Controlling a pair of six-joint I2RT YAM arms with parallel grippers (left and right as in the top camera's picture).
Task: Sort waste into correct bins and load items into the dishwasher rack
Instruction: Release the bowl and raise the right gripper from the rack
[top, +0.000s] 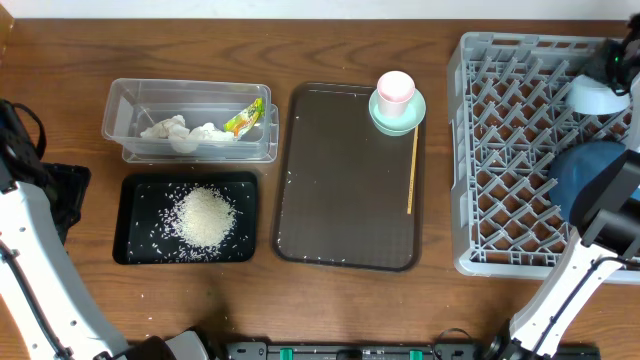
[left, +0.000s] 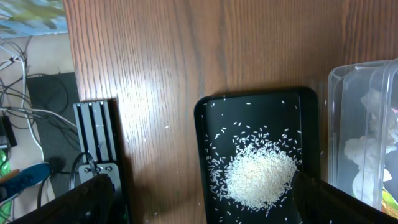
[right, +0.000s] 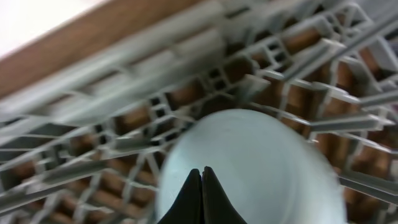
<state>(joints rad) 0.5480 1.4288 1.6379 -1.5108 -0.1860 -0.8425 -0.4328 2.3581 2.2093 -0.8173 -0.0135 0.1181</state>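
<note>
Grey lattice rack (top: 462, 150): holds the pale bowl (right: 249, 168), seemingly dome-up so it would drain between the pegs, and the dark bowl (top: 585, 172), partly hidden by the arm.

Right end effector (right: 202, 171): fingers pressed together with nothing between them, tips directly over the pale bowl. Contact cannot be told.

Left end effector (left: 200, 180): fingers wide apart, holding nothing, hanging above the desk (left: 186, 50).

Black tray (left: 273, 106): under and just ahead of the left end effector. Contains heaped rice (left: 260, 177) with stray grains around it, apparently kept apart as food waste.

Clear tub (top: 120, 115): beside the black tray. Contains tissues (top: 170, 130) and the wrapper (top: 243, 118), likely the dry waste.

Brown tray (top: 340, 200): well clear of the right end effector. Carries the dish (top: 400, 120) with the cup (top: 395, 88) standing in it, and the stick (top: 412, 170) lying just beside. None of these is racked yet.
</note>
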